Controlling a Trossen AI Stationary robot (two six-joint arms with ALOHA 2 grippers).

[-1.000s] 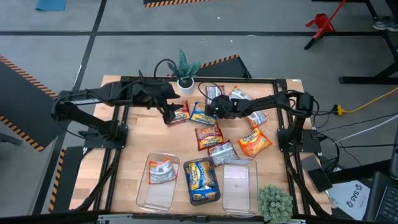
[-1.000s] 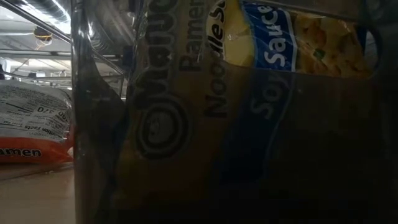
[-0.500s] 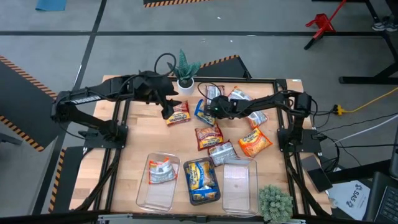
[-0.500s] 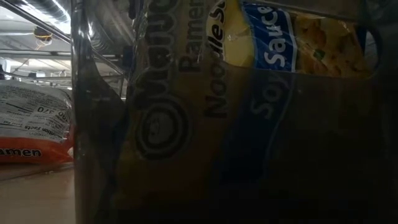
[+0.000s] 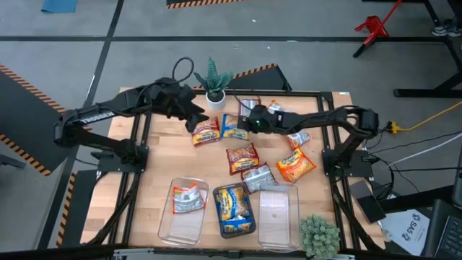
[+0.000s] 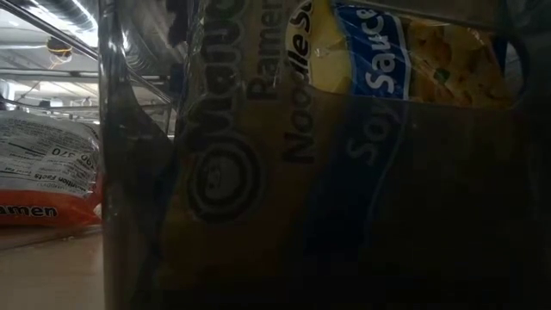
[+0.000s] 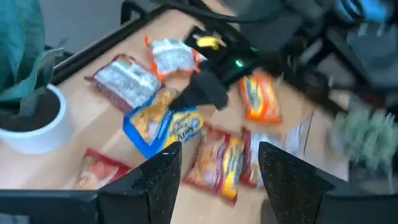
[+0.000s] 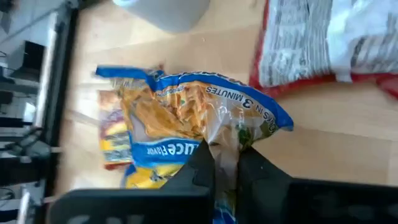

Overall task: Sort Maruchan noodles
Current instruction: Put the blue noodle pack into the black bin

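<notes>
My right claw (image 8: 225, 163) pinched tight on crinkled edge of blue-and-yellow packet (image 5: 234, 128), far side of desk (image 5: 162, 162), near potted plant (image 5: 215, 81). Packet hangs forward of fingers. Matching bin (image 5: 234, 209) lies toward near edge, between the other two. My left claw (image 7: 217, 168) wide, empty, hovers beside.

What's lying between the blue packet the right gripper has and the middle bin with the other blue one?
The right gripper is shut on the blue packet. Between it and the middle bin lie a red packet and a silver one. A lifted carry should clear them.
</notes>
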